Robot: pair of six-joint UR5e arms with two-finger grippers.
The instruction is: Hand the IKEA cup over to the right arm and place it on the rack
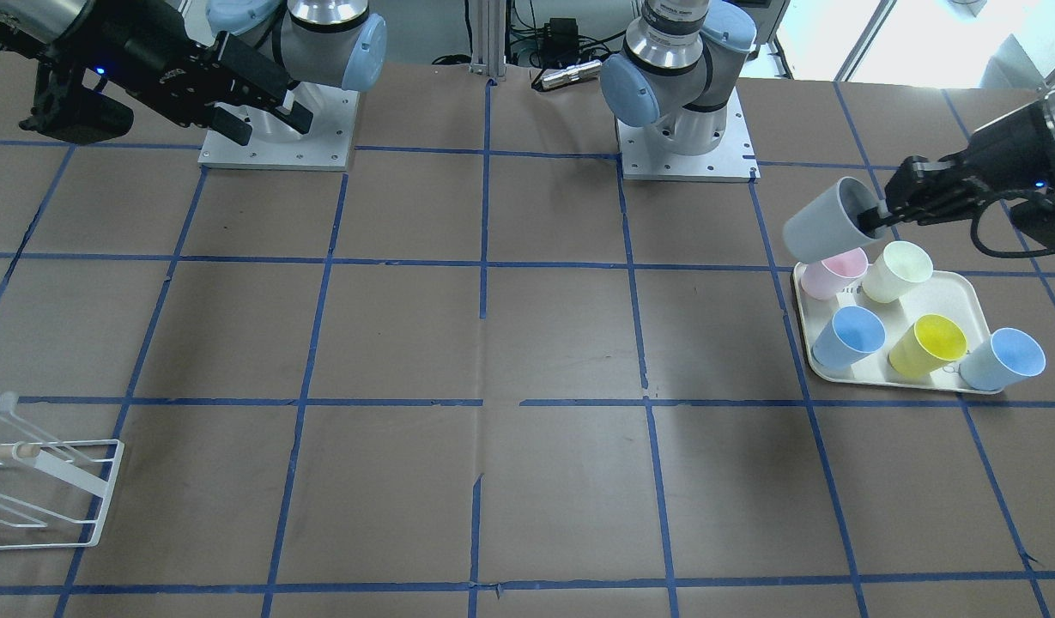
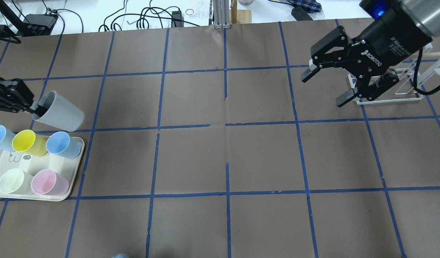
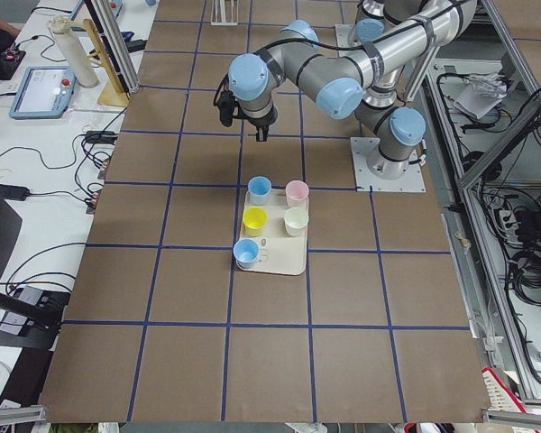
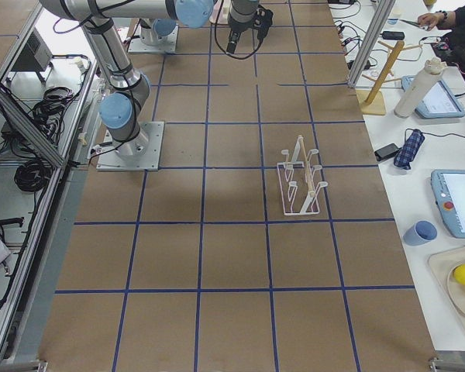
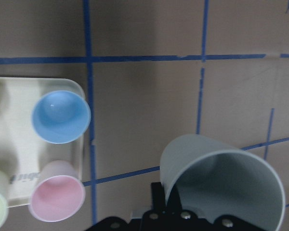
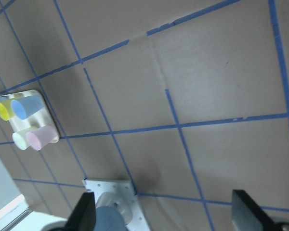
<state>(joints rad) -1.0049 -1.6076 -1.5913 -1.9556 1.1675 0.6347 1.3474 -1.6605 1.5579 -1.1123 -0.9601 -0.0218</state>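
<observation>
Brown, apparently paper tabletop (image 2: 191, 157), blue-taped; cables (image 2: 148, 16) beyond

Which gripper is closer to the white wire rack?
The right. The right gripper hangs open in the air at the end of the table where the rack stands. The left gripper is at the opposite end, holding the grey cup by the tray.
</observation>
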